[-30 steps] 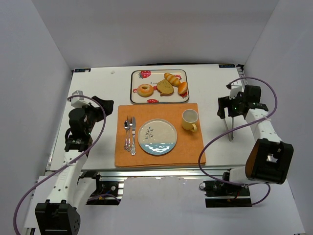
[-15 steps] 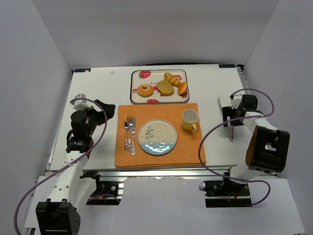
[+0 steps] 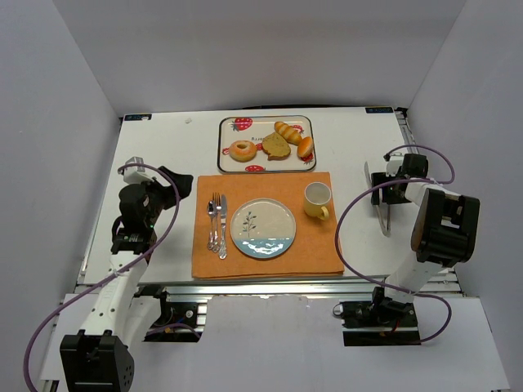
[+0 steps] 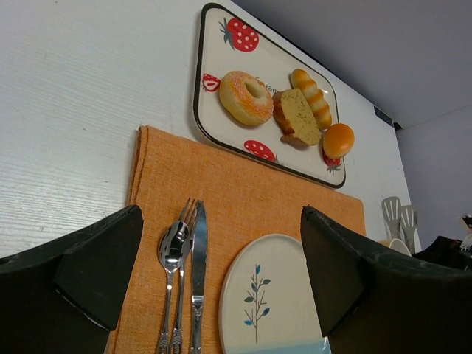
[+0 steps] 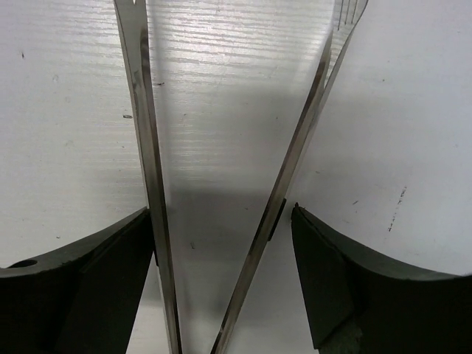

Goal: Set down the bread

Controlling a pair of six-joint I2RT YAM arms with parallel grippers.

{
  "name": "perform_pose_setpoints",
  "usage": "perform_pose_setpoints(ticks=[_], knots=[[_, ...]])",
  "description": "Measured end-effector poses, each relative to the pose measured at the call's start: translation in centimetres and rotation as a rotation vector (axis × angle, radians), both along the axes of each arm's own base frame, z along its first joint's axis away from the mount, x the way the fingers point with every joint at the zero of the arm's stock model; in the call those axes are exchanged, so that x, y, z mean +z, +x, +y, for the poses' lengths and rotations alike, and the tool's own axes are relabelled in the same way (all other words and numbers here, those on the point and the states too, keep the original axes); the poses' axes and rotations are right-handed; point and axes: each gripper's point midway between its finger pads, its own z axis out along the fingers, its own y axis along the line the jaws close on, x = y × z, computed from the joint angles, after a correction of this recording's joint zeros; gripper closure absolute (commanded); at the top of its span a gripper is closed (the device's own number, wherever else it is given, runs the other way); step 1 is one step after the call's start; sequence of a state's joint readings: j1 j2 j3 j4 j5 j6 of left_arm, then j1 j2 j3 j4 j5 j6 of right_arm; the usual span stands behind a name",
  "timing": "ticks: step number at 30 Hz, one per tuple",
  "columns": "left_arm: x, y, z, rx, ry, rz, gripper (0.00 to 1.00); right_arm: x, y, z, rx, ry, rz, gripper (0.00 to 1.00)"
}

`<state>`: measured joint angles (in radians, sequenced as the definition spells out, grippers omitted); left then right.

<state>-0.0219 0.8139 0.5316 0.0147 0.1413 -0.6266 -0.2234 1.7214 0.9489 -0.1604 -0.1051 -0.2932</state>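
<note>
The bread is a small glazed ring lying at the left end of the strawberry-print tray; it also shows in the left wrist view. A pale plate with a blue leaf sprig sits on the orange placemat and is bare. My left gripper is open and empty over the table left of the placemat, far from the bread. My right gripper is open at the right side, its fingers straddling the two arms of metal tongs.
On the tray beside the bread lie a brown toast slice, a long ridged roll and a round bun. A fork, spoon and knife lie left of the plate. A yellow mug stands right of it.
My right arm has come down close to the table, and the tongs have stayed in about the same place. My left arm has hardly moved. The bread has not moved.
</note>
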Motion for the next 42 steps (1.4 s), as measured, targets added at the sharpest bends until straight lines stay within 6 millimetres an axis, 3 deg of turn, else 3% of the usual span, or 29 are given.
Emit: perform_pose_setpoints(ticks=[9, 18, 31, 37, 42], knots=[[0.8, 0.0, 0.2, 0.021, -0.014, -0.028, 0.03, 0.0, -0.1, 0.0, 0.023, -0.002, -0.004, 0.2], [0.3, 0.3, 0.3, 0.025, -0.016, -0.014, 0.03, 0.1, -0.8, -0.1, 0.076, -0.028, 0.006, 0.19], [0.9, 0.1, 0.3, 0.025, -0.017, -0.032, 0.03, -0.2, -0.9, 0.6, 0.15, -0.006, 0.013, 0.31], [1.9, -0.4, 0.3, 0.025, -0.019, -0.065, 0.03, -0.2, -1.0, 0.9, 0.161, 0.008, 0.016, 0.47], [2.0, -0.6, 0.3, 0.025, -0.019, -0.064, 0.03, -0.2, -1.0, 1.0, 0.176, 0.012, 0.013, 0.74]])
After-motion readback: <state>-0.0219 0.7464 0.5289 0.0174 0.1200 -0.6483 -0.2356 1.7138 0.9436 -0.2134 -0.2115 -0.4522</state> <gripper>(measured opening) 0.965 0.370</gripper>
